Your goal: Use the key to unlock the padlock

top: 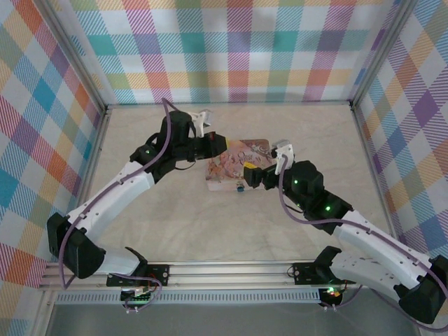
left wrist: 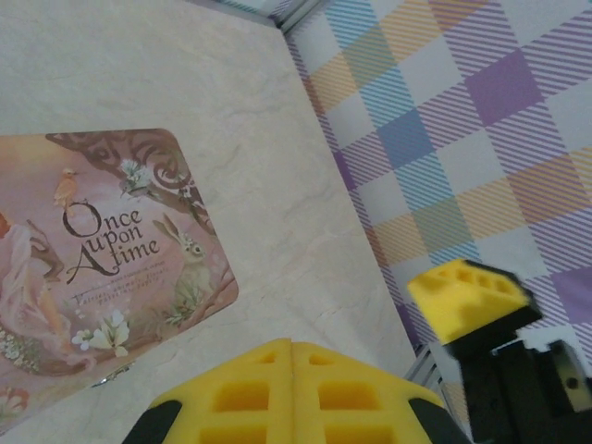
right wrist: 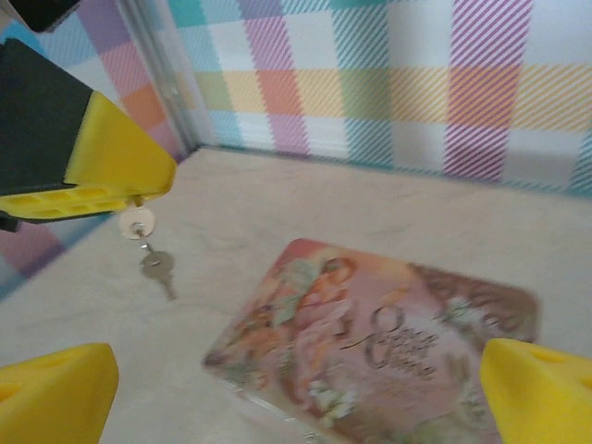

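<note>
- The padlock [top: 239,186] lies low centre, at the tin's [top: 227,168] near edge, too small to tell which way it points.
- The right gripper [right wrist: 296,370] gapes wide above the tin, holding nothing.
- The left gripper [left wrist: 292,370], fingers together, pinches a round tag [right wrist: 137,222]. The key [right wrist: 159,270] dangles beneath it in the upper left, nearly upright, tip down.
- The table [top: 210,231] is pale and marbled, with checked walls [top: 238,49] behind.

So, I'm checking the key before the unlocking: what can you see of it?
The key is a tiny, thin, dull grey metal sliver. It hangs tip-down by a small ring from a pale round disc caught at the lower edge of the left fingers. It dangles free, apart from the pink tin.
</note>
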### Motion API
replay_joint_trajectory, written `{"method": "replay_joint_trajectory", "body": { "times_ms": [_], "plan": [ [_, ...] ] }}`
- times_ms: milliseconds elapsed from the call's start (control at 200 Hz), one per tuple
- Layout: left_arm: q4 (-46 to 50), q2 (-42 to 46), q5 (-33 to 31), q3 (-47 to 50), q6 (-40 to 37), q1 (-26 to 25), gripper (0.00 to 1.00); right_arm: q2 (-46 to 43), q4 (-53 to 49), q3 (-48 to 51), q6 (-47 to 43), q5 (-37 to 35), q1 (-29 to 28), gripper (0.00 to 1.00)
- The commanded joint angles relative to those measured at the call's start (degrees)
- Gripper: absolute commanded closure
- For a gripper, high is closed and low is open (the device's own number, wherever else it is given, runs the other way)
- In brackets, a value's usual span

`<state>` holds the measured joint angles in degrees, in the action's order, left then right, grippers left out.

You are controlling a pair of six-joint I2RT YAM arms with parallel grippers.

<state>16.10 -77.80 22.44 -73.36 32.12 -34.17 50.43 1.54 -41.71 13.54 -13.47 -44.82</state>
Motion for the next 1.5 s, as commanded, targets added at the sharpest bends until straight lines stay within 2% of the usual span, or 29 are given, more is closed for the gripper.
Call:
{"method": "replay_joint_trajectory", "body": {
  "times_ms": [0,185,355,525,700,910,1355,1495],
  "plan": [
    [-9.85,2.97,2.24,3.9,1.73,-0.59,1.0,-1.21,7.65,3.55,12.58,11.42,1.32,0.04],
    [-18.42,5.86,4.3,9.66,4.66,-2.45,1.0,-1.39,29.05,12.71,28.58,23.11,6.56,0.22],
    [-21.43,7.63,5.68,11.62,5.92,-3.83,1.0,1.59,40.53,14.78,37.6,32.18,11.82,0.29],
    [-22.87,8.15,5.39,12.01,6.48,-5.41,1.0,6.44,50.2,14.73,44.28,36.05,12.87,0.37],
    [-23.57,8.0,4.25,11.84,6.7,-6.5,1.0,13.28,64.68,14.86,51.45,38.16,13.0,0.44],
    [-23.57,7.4,3.87,11.4,6.59,-7.31,1.0,19.38,70.82,12.94,55.1,39.33,13.0,0.53],
    [-22.61,7.47,0.82,11.75,6.2,-7.57,1.0,19.09,71.06,11.85,55.1,39.65,12.22,0.5],
    [-23.12,7.47,0.2,12.04,6.57,-7.57,1.0,19.17,70.74,11.53,54.93,39.94,11.7,0.53]
  ]
}}
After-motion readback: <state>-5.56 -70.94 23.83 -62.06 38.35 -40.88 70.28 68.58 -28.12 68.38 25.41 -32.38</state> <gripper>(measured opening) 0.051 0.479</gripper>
